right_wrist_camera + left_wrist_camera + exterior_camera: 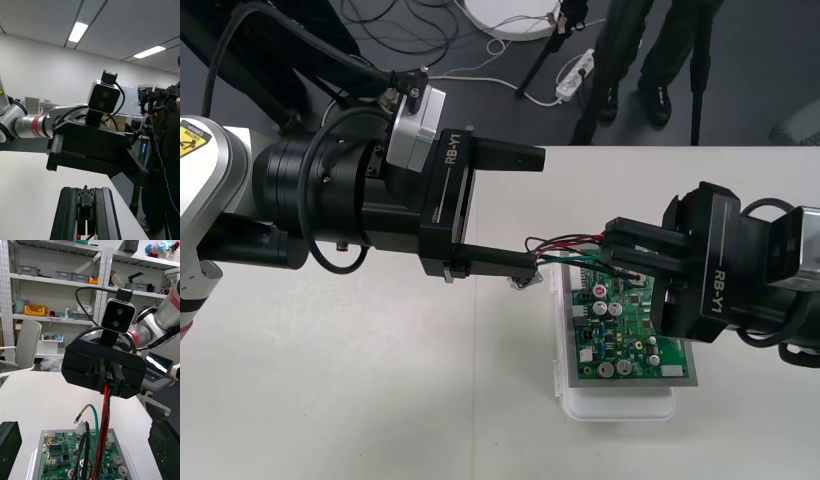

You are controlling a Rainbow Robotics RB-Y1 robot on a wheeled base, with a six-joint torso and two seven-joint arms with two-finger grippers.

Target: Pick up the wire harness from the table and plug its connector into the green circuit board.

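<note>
Harness [565, 241] is up in the air, right claw [608, 248] clamped on its plug [86, 198] high above the green board [620, 335]. Left claw [535, 210] hangs wide open alongside. Looks unplugged, so next up I'd guess the left claw closes on the harness, then the right lets go.

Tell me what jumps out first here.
The right gripper is shut on the wire harness, holding it over the far end of the green circuit board. The left gripper faces it from just beside the board, open, and the red, black and green wires run toward it.
</note>
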